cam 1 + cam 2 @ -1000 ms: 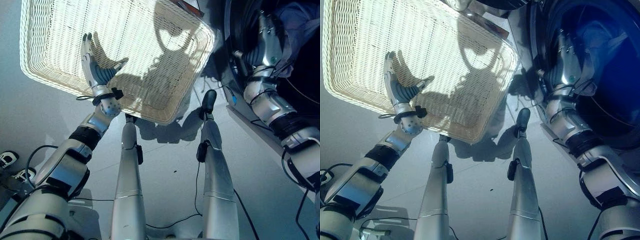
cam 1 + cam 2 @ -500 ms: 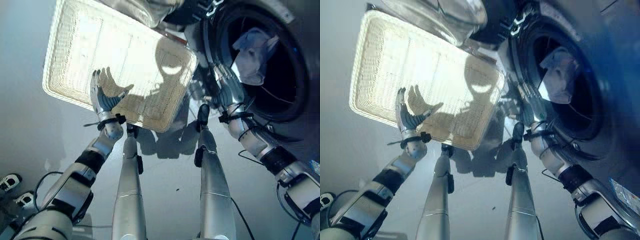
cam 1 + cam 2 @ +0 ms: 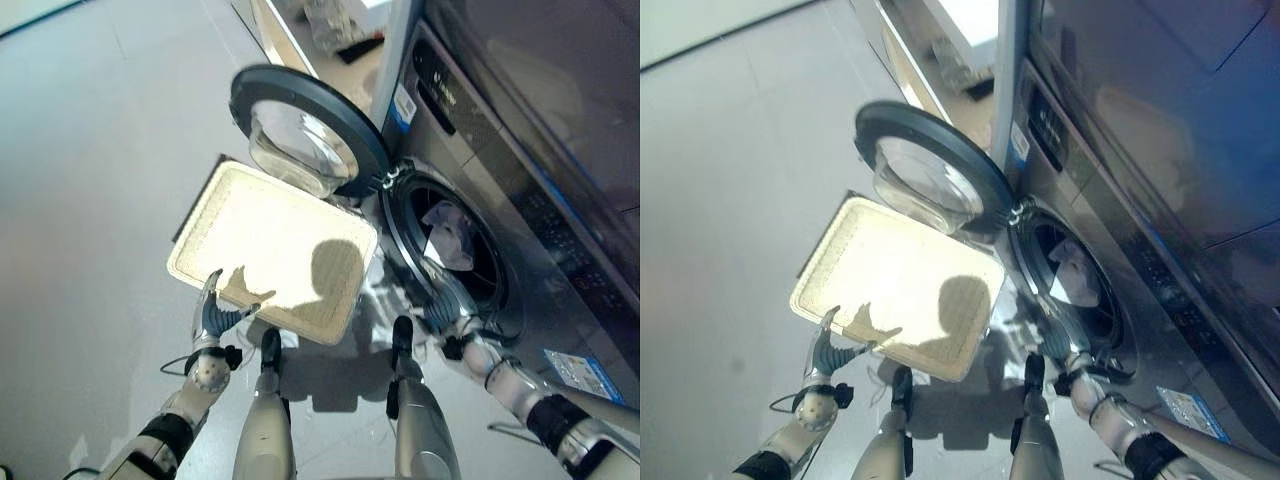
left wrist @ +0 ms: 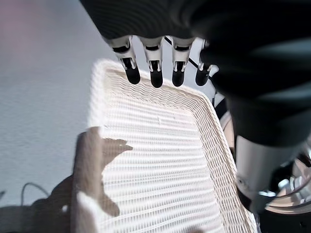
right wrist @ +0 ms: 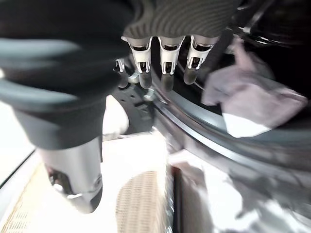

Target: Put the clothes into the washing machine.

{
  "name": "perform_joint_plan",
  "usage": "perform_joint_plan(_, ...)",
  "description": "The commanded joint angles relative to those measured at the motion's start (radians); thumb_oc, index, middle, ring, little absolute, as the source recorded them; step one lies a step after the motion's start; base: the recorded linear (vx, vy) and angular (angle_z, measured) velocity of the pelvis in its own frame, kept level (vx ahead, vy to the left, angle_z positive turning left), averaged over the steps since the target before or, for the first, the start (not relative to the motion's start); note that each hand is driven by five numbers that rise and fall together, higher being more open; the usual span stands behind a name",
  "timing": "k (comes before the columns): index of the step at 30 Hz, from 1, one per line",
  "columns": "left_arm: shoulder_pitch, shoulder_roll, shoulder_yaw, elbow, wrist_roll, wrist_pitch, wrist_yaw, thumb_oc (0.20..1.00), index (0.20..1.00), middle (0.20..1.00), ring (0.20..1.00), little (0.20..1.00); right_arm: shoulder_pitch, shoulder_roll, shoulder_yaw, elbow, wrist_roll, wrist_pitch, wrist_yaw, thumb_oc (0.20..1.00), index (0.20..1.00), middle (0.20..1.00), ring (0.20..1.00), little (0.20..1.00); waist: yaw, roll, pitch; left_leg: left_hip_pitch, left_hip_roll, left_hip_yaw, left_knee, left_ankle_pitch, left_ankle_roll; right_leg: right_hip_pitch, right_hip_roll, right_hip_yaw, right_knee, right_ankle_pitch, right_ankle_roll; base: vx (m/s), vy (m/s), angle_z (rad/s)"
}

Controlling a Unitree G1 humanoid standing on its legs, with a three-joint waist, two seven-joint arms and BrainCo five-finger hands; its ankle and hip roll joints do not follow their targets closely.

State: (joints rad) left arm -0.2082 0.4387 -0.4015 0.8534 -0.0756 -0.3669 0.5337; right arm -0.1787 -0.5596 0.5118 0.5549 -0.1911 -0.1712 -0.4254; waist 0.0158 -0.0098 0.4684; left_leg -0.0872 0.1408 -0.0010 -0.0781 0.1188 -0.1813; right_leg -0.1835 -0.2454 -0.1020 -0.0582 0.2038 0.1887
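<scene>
Right hand (image 3: 437, 312) withdrawn (fingers (image 5: 163, 59) straight, empty)

Bright overhead light, hard shadows across the glaring basket (image 3: 270, 250), right wrist view apparently motion-blurred

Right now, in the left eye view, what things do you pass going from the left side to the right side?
Left hand → white wicker basket, empty inside → right hand at the washing machine's opening → pale clothes inside the drum.
</scene>
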Motion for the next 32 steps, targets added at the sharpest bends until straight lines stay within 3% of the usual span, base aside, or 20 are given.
perform_joint_plan(1,0.027,-0.018,0.074,0.071,-0.045,-0.05,-0.155,1.0,1.0,1.0,1.0,1.0,0.045,0.053,-0.063,0.078,0.075,-0.013,0.091,1.0,1.0,1.0,1.0,1.0,0.004,-0.001,-0.083,0.005,-0.036,0.078,0.035,-0.073,0.053,0.046,-0.018,-0.055,0.044,-0.07,0.035,0.16,-0.034,0.12)
perform_joint_plan(4,0.064,-0.028,0.084,0.101,-0.051,-0.028,-0.204,1.0,1.0,1.0,1.0,1.0,0.074,0.085,-0.079,0.148,0.093,-0.002,0.122,1.0,1.0,1.0,1.0,1.0,0.007,-0.001,-0.126,0.038,-0.033,0.081,0.027,-0.074,0.054,0.082,-0.017,-0.061,0.034,-0.072,0.033,0.13,-0.035,0.08)
perform_joint_plan(6,0.113,-0.047,0.109,0.177,-0.068,-0.009,-0.29,1.0,1.0,1.0,1.0,1.0,0.099,0.141,-0.103,0.306,0.139,0.018,0.185,1.0,1.0,1.0,1.0,1.0,0.015,0.002,-0.202,0.097,-0.027,0.09,0.006,-0.074,0.054,0.147,-0.014,-0.074,0.012,-0.076,0.031,0.21,-0.041,0.06)
perform_joint_plan(8,0.118,-0.05,0.112,0.184,-0.066,-0.006,-0.297,1.0,1.0,1.0,1.0,1.0,0.102,0.147,-0.107,0.325,0.142,0.02,0.19,1.0,1.0,1.0,1.0,1.0,0.016,0.003,-0.212,0.103,-0.026,0.091,0.004,-0.075,0.054,0.155,-0.014,-0.076,0.009,-0.077,0.031,0.17,-0.013,0.07)
perform_joint_plan(9,0.152,-0.071,0.129,0.235,-0.068,0.019,-0.363,1.0,1.0,1.0,1.0,1.0,0.123,0.198,-0.146,0.456,0.202,0.062,0.254,1.0,1.0,1.0,1.0,1.0,0.025,0.01,-0.275,0.142,-0.02,0.102,-0.009,-0.081,0.054,0.203,-0.012,-0.091,-0.011,-0.083,0.028,0.25,-0.002,0.08)
perform_joint_plan(11,0.164,-0.084,0.13,0.266,-0.059,0.033,-0.397,1.0,1.0,1.0,1.0,1.0,0.129,0.224,-0.174,0.544,0.211,0.065,0.278,1.0,1.0,1.0,1.0,1.0,0.03,0.014,-0.306,0.156,-0.018,0.108,-0.009,-0.088,0.053,0.223,-0.011,-0.1,-0.017,-0.088,0.026,0.2,0.005,0.16)
perform_joint_plan(13,0.179,-0.1,0.137,0.307,-0.055,0.087,-0.465,1.0,1.0,1.0,1.0,1.0,0.127,0.254,-0.216,0.634,0.256,0.127,0.341,1.0,1.0,1.0,1.0,1.0,0.035,0.017,-0.342,0.176,-0.017,0.117,-0.009,-0.098,0.053,0.247,-0.009,-0.105,-0.021,-0.099,0.023,0.12,0.016,0.12)
perform_joint_plan(22,0.199,-0.134,0.159,0.394,-0.054,0.235,-0.58,1.0,1.0,1.0,1.0,1.0,0.132,0.277,-0.337,0.811,0.361,0.295,0.455,1.0,1.0,1.0,1.0,1.0,0.027,0.019,-0.399,0.222,-0.019,0.128,-0.009,-0.123,0.062,0.289,0.013,-0.081,-0.02,-0.13,0.004,0.08,0.006,0.03)
perform_joint_plan(32,0.204,-0.144,0.183,0.424,-0.073,0.289,-0.62,1.0,1.0,1.0,1.0,1.0,0.136,0.268,-0.399,0.861,0.337,0.318,0.443,1.0,1.0,1.0,1.0,1.0,0.022,0.016,-0.417,0.24,-0.02,0.122,-0.009,-0.138,0.07,0.296,0.023,-0.055,-0.024,-0.133,-0.001,0.02,-0.003,0.01)
